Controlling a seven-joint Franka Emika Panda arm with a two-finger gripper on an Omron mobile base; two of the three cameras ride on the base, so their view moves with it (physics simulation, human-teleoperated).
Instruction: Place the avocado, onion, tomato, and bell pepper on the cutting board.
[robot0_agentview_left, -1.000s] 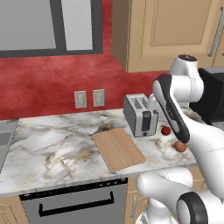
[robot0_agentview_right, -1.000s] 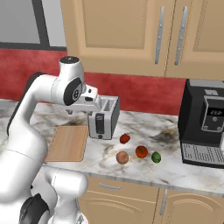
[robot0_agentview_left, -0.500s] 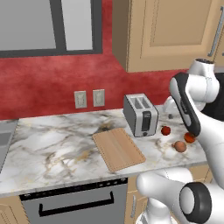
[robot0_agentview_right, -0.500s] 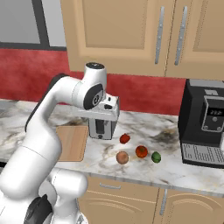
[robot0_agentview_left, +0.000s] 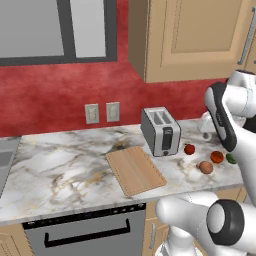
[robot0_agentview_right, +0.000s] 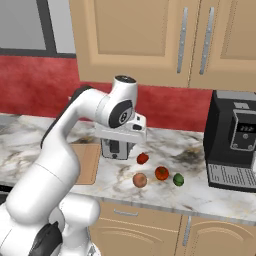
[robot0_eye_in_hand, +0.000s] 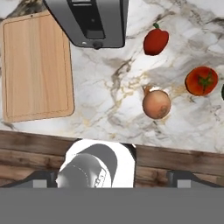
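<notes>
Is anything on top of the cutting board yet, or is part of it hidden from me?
The cutting board lies bare in the left base view, with no produce on it. The hand view agrees. In the right base view the arm covers its left part, so only the rest shows there.

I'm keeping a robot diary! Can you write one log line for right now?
claw: open, holding nothing | cutting board: bare | onion, tomato, bell pepper, avocado: on counter right of toaster

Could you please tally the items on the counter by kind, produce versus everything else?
Produce: 4 — bell pepper, onion, tomato, avocado
Appliances: 2 — toaster, coffee machine
Boards: 1 — cutting board
Total: 7
</notes>
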